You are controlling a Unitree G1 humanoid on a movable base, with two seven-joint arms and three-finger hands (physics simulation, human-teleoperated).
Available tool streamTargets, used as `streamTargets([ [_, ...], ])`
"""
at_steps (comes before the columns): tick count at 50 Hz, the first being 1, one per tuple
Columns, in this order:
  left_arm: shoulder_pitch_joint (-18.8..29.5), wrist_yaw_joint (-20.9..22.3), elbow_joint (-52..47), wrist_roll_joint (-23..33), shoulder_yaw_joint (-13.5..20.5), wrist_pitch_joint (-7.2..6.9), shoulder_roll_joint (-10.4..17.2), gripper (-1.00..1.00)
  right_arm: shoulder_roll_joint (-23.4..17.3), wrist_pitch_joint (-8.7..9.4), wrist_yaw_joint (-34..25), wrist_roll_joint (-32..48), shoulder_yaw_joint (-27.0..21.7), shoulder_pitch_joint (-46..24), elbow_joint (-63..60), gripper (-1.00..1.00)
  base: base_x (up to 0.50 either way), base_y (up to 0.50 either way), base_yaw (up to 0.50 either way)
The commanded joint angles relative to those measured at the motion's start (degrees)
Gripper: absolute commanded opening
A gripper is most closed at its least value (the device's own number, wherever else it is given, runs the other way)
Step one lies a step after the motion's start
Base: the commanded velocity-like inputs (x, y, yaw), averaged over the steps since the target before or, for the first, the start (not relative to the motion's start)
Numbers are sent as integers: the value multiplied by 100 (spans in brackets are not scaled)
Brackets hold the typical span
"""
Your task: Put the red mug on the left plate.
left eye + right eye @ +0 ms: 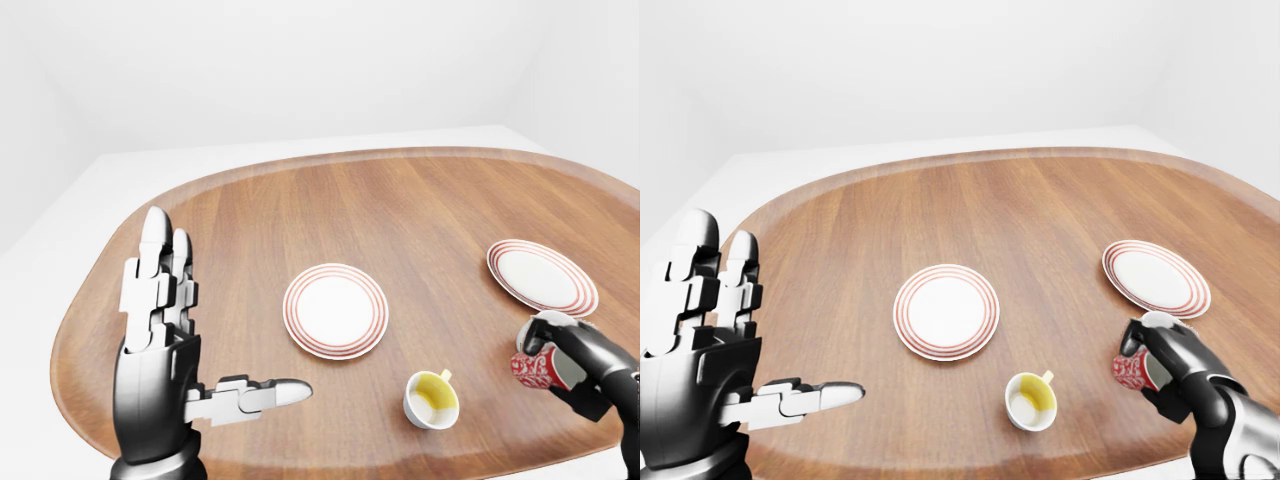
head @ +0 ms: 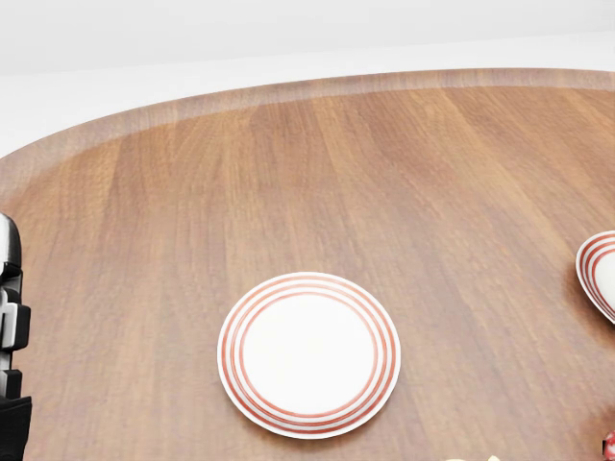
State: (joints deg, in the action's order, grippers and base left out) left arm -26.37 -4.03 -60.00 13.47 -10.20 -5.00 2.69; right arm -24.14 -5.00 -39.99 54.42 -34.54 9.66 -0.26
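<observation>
**Red mug in right-hand grip, carry to left plate still ahead**

Table [image 1: 330, 200]: broad wooden oval, spans all views.

Left hand [image 1: 165, 345]: raised at lower left of the eye views, fingers straight up and spread, thumb out sideways. Holds nothing.

Left plate [image 1: 335, 310]: red-ringed, bare. Lies well apart from the right hand, toward its left and slightly farther up the table.

Right plate [image 1: 542, 276]: same pattern, just above the right hand in the eye views, close by.

Right hand [image 1: 1160, 365]: fingers [image 1: 1185, 352] curled round the red mug [image 1: 1132, 371], clamped on it. Mug looks tipped, mouth toward the right plate. Cannot tell whether it sits on the wood or is lifted clear.

Yellow cup [image 1: 432, 397]: near the right hand, to its left, between hand and left plate but somewhat lower in the frame.

Risks, as I judge them:
- A low sweep leftward could clip the yellow cup; it sits close to the direct path.
- Tilted grip means the mug may land on its edge and roll unless righted before release.
- Nearest plate is the wrong one.
</observation>
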Motion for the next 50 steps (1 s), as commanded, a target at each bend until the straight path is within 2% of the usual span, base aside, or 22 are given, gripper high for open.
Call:
streamTargets([
  [1,9,-16,0,-49,25,0,29,100,-924,0,-1,-536,-280,-1648,-2366,-100,0,0,0],
  [2,1,-11,0,-78,52,0,27,100,-1198,280,-1,-652,-12,-2196,-2658,-100,0,0,0],
  [4,-9,-5,0,-100,76,0,24,100,-1464,713,-1,-626,384,-2764,-2803,-100,0,0,0],
  [6,-20,-2,0,-112,89,0,24,100,-1601,913,-1,-530,711,-3135,-2825,-100,0,0,0],
  [7,-47,3,0,-142,111,0,26,100,-1668,1000,-1,-420,1108,-3459,-2838,-100,0,0,0],
  [10,-61,19,27,-196,171,0,13,100,-1630,1000,-1,-240,1705,-3781,-2860,-100,0,0,0],
  [12,-62,29,29,-194,176,0,3,100,-1629,1000,-1,-234,1720,-3788,-2861,-100,0,0,0],
  [13,-59,33,37,-197,176,0,-1,100,-1248,1000,-1,88,2374,-4185,-2777,-100,0,0,0],
  [15,-67,35,31,-188,173,0,-3,100,-951,1000,-1,266,2620,-4401,-2669,-100,0,0,0],
  [16,-67,36,31,-187,173,0,-5,100,-929,1000,-1,279,2619,-4409,-2658,-100,0,0,0],
  [17,-90,44,11,-211,203,0,-7,100,-467,1000,-1,571,2939,-4718,-2430,-100,0,0,0],
  [19,-102,64,7,-258,263,0,-24,100,107,833,-1,897,3092,-4958,-2210,-100,0,0,0],
  [21,-109,83,12,-265,286,0,-42,100,471,653,-1,1088,3184,-5051,-2109,-100,0,0,0],
  [23,-116,95,12,-264,294,0,-53,100,650,554,-1,1179,3197,-5081,-2061,-100,0,0,0],
  [26,-197,139,0,-325,373,0,-79,100,1181,399,-1,1368,3514,-5167,-1894,-100,0,0,0],
  [28,-218,182,0,-371,448,0,-120,100,1366,307,-1,1472,3594,-5187,-1821,-100,0,0,0],
  [32,-262,263,0,-412,538,0,-197,100,1794,15,-1,1802,3887,-5087,-1671,-100,0,0,0],
  [35,-282,299,0,-415,561,0,-225,100,2174,0,-1,2024,4140,-4937,-1593,-100,0,0,0],
  [39,-372,362,0,-495,668,0,-281,100,2350,0,-1,2542,4425,-4505,-1079,-100,0,0,0],
  [43,-408,420,0,-526,730,0,-335,100,2458,0,-1,3071,4496,-4361,-169,-100,0,0,0],
  [46,-433,453,0,-564,786,0,-361,100,2481,0,-1,3337,4448,-4390,405,-100,0,0,0],
  [50,-409,502,0,-602,867,0,-416,100,2366,0,-1,3517,4336,-4779,1436,-100,0,0,0],
])
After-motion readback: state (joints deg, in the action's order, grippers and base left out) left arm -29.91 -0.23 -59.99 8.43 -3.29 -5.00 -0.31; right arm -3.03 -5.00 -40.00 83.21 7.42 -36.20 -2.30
